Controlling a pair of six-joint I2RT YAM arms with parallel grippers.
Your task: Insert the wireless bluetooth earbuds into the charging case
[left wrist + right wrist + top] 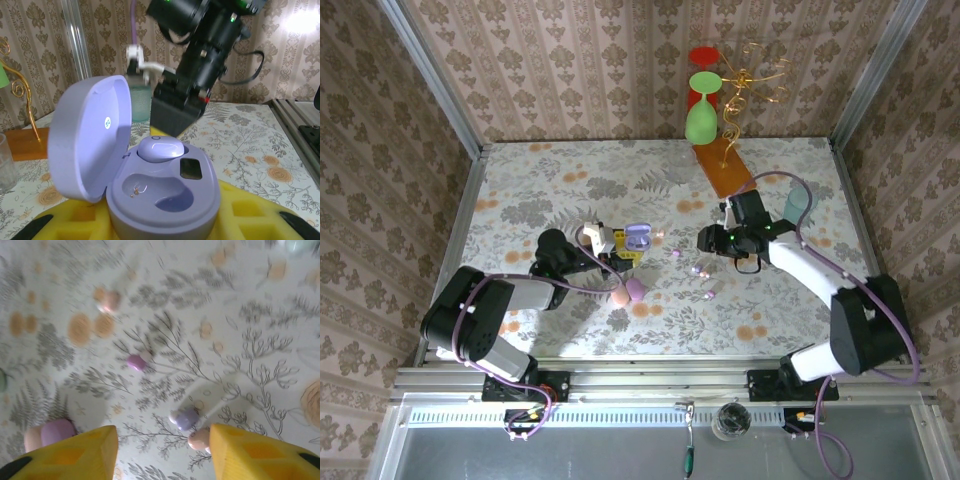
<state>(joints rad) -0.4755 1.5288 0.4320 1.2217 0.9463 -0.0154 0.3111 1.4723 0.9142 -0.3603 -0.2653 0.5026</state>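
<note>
My left gripper (623, 250) is shut on the lilac charging case (165, 200), which sits between its yellow fingers (260, 212) with the lid (90, 135) swung open. One lilac earbud (160, 149) sits in the far well; the near well (162, 192) is bare. My right gripper (705, 243) hovers just right of the case, its black body (175, 112) behind it. Its jaws (162, 440) stand open over the table. A loose lilac earbud (187, 418) and a peach one (199, 439) lie beside the right finger. A pink earbud (135, 362) lies farther off.
Two pastel pebble cases (628, 292) lie just in front of the left gripper, also at the lower left (52, 434). At the back stand a green goblet (700, 115), a gold wire ornament (750, 85), an orange board (723, 168) and a teal cup (797, 203).
</note>
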